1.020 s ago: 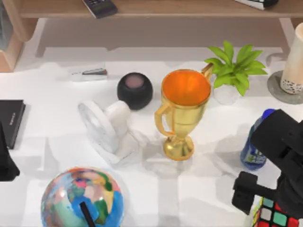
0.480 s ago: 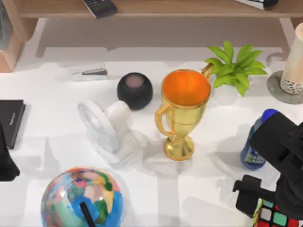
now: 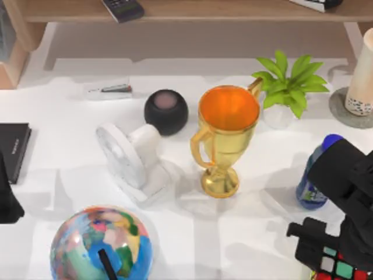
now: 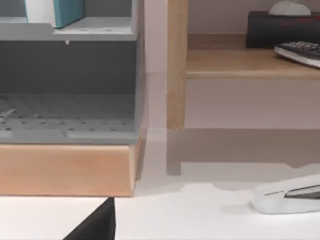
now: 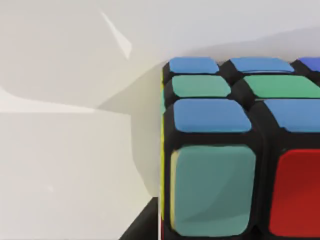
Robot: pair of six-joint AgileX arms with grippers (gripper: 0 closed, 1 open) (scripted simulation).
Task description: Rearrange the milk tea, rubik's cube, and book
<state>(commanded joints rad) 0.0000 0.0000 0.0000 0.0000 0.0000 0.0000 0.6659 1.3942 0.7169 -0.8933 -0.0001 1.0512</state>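
As the right gripper [image 3: 326, 256] hovers at the table's [image 3: 245, 233] front-right corner, the cube [image 3: 341, 268] lies directly beneath it; finger spread cannot be told. Left arm parked.

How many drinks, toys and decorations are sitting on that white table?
Drinks: 2, the milk tea and blue-capped bottle.
Toys: 1, the rubik's cube.
Decorations: 3, gold trophy, potted plant, globe.
Total: 6.

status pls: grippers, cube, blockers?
Right gripper low over rubik's cube, near right table corner. Left arm parked at left edge. Blue-capped bottle stands close behind.
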